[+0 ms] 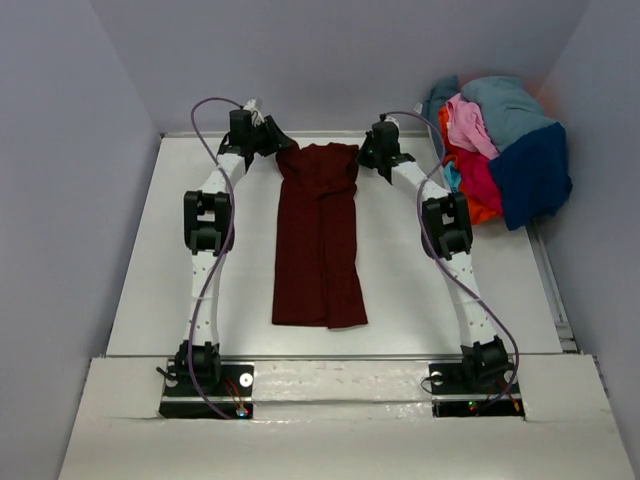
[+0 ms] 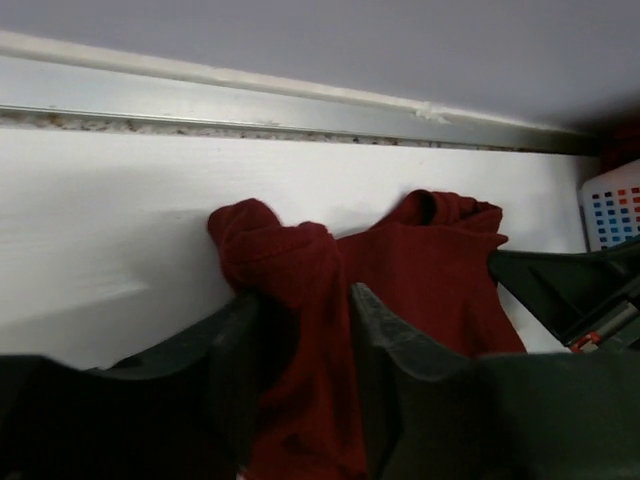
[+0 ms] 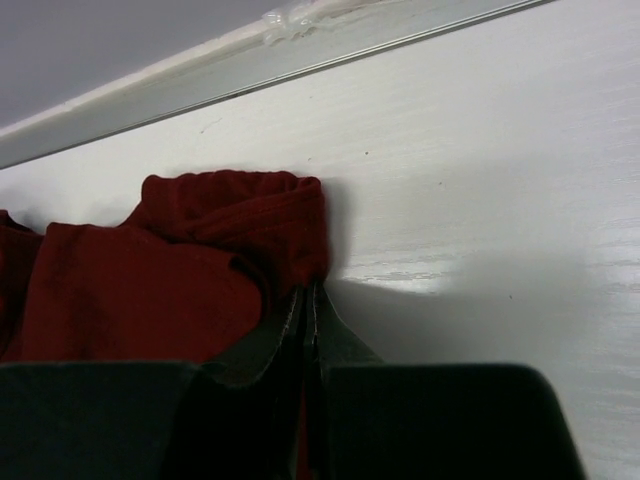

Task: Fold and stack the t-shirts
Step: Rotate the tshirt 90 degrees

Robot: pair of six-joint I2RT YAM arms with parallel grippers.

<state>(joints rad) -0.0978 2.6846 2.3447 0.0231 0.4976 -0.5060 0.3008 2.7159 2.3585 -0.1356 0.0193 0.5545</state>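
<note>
The dark maroon cloth t-shirt [image 1: 320,240] lies folded into a long narrow strip down the middle of the flat white table [image 1: 150,270], with one short end near the far edge. The right gripper [image 3: 308,292] is clenched on the shirt's far right corner, with cloth pinched between its fingers. The left gripper [image 2: 305,300] straddles a bunched fold at the far left corner — fingers apart, cloth between them — whether it grips, I cannot tell. A heap of pink, teal-blue, navy and red cloth shirts [image 1: 500,150] sits far right.
</note>
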